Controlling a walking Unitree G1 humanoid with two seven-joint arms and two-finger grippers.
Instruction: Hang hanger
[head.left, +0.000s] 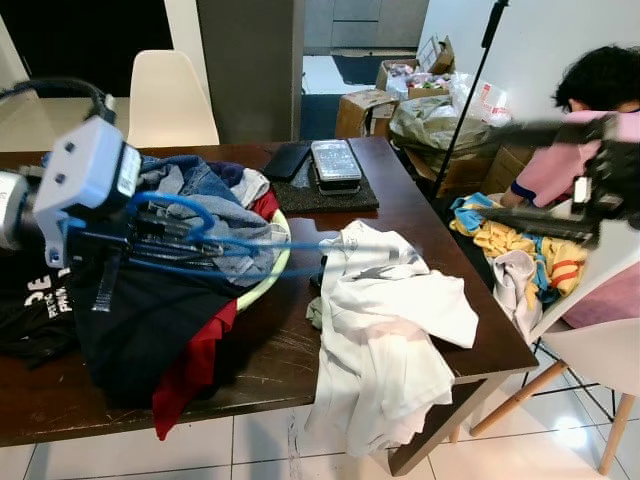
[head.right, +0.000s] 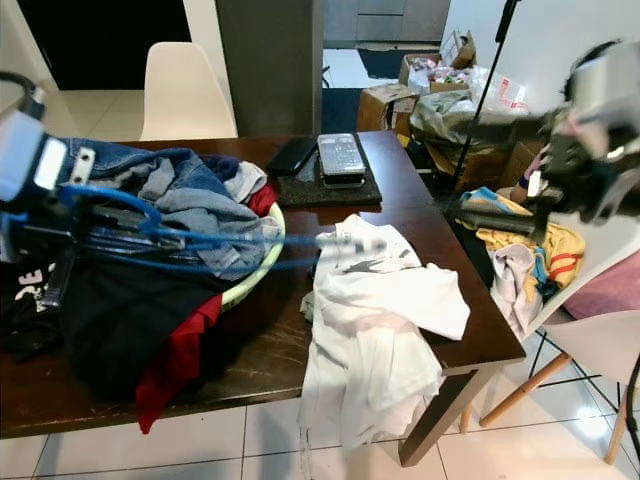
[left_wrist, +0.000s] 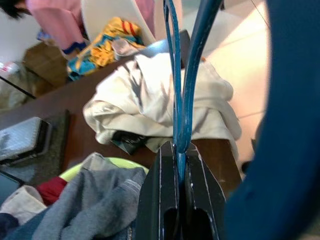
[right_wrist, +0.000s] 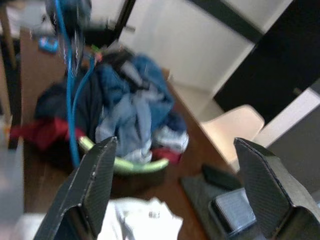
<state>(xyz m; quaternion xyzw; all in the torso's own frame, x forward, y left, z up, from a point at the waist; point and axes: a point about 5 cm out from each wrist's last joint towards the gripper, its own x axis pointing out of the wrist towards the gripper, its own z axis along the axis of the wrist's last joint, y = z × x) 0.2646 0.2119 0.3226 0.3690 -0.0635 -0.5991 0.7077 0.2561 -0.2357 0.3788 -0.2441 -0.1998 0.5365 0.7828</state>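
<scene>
**Hangers held level above the bench**

One dark bench (head.left: 420, 225) carries a green basket (head.left: 268, 275) of clothes and a white shirt (head.left: 385, 330). Above them, the left gripper (left_wrist: 181, 165) clenches the blue hangers (head.left: 240, 250), their long axis pointing toward the right gripper (right_wrist: 175, 185), which waits spread wide, well apart.

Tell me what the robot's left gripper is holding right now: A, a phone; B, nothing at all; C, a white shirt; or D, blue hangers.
D: in the left wrist view the left gripper has its fingers closed on the blue hangers, which reach out over the white shirt on the table.
</scene>
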